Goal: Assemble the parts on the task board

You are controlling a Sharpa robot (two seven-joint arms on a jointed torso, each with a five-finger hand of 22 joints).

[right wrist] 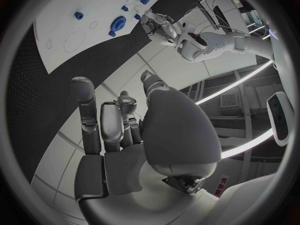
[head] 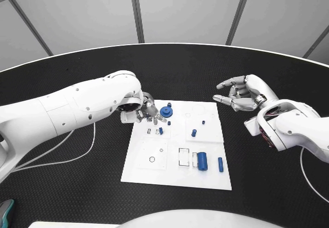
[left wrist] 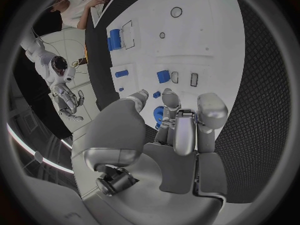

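The white task board (head: 179, 168) lies mid-table with several blue parts on it. A round blue part (head: 167, 111) sits at its far left corner, and my left hand (head: 146, 110) has its fingertips in the air just above and left of that part. In the left wrist view the round part (left wrist: 159, 117) shows between the thumb and the fingers (left wrist: 170, 99); they do not pinch it. A thick blue cylinder (head: 202, 161) and a slim peg (head: 220, 164) lie near the board's front right. My right hand (head: 241, 93) hangs open above the table, right of the board, holding nothing.
Small blue pegs (head: 193, 133) stand in the board's middle, with one (head: 161, 130) just in front of the left hand. A white cable (head: 88, 142) loops over the black table to the left. A teal object (head: 5, 209) lies at the front left corner.
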